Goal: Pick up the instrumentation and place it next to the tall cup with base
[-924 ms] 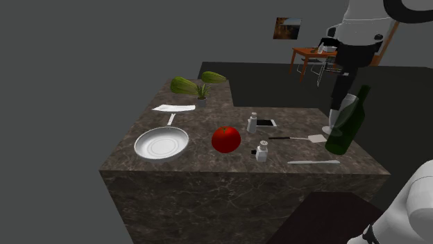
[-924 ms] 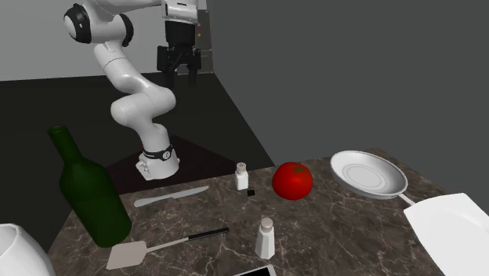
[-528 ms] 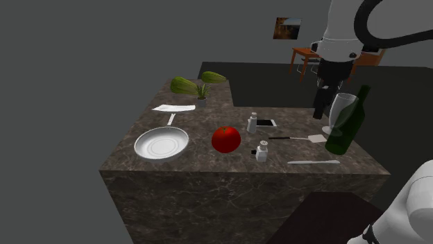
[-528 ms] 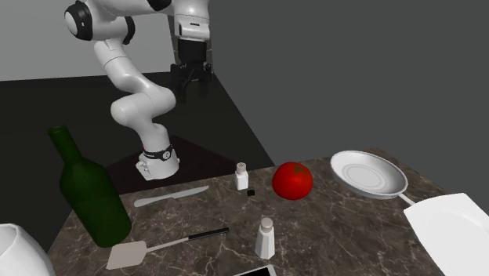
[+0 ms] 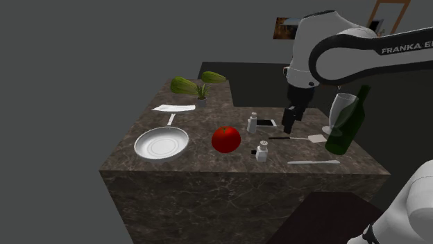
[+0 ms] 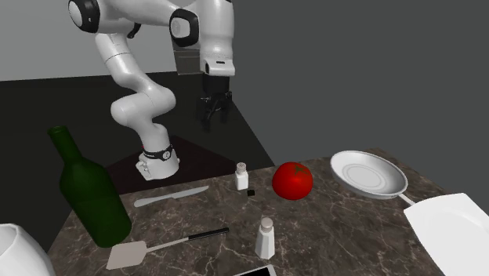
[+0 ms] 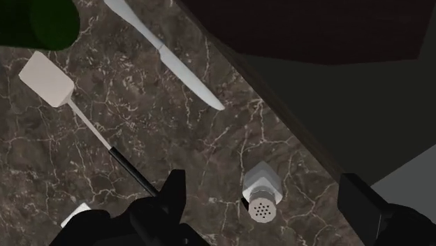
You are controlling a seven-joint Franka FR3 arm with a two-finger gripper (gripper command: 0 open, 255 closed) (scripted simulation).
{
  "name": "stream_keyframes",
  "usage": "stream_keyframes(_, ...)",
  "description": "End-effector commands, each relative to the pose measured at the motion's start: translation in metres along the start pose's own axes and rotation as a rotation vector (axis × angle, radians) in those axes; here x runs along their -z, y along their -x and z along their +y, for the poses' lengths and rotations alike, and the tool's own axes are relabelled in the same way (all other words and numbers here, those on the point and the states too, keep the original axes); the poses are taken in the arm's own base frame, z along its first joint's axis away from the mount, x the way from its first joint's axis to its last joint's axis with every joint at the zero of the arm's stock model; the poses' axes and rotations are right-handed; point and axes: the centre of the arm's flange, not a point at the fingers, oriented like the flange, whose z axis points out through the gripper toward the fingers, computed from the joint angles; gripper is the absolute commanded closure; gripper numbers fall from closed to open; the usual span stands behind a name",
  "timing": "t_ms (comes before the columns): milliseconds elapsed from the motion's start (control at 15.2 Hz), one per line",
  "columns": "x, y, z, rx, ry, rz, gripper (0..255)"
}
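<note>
My gripper [image 5: 288,125] [image 6: 213,114] hangs open and empty above the marble table [image 5: 208,163], over the area between the phone [image 5: 267,123] and the spatula [image 5: 300,138]. In the wrist view its fingers [image 7: 172,196] stand wide apart, with a white shaker [image 7: 263,193] far below between them, untouched. A tiny black block [image 5: 254,150] [image 6: 251,191] lies beside that shaker [image 5: 262,151]. The stemmed glass [image 5: 340,114] [image 6: 19,251] stands at the shoulder view's right, right beside a green bottle [image 5: 347,126] [image 6: 90,196].
A knife [image 5: 313,162] [image 7: 168,56] lies near the table edge by the stand. A second shaker [image 5: 252,123], a red tomato [image 5: 226,138], a white plate [image 5: 162,143], a white sheet [image 5: 173,109] and a small plant [image 5: 200,86] are spread across the table.
The arm has swung to the shoulder view's left and come down, carrying the gripper from beside the bottle to above the spatula and phone. The fingers stayed open. Nothing on the table moved.
</note>
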Motion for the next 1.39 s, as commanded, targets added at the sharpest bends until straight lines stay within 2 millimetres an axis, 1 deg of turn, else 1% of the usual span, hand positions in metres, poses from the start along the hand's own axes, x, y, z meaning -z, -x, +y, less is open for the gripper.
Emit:
stream_keyframes(0, -0.02, -0.017, -0.003, -0.007, -0.003, 0.008, 0)
stream_keyframes(462, -0.087, -0.076, -0.017, -0.032, -0.012, 0.028, 0)
stream_keyframes(528, -0.091, -0.08, -0.017, -0.034, -0.013, 0.029, 0)
stream_keyframes(924, -0.123, -0.08, -0.018, -0.034, -0.013, 0.029, 0)
stream_keyframes(990, -0.131, -0.081, -0.018, -0.034, -0.013, 0.029, 0)
stream_keyframes(1320, -0.131, -0.081, -0.018, -0.034, -0.013, 0.029, 0)
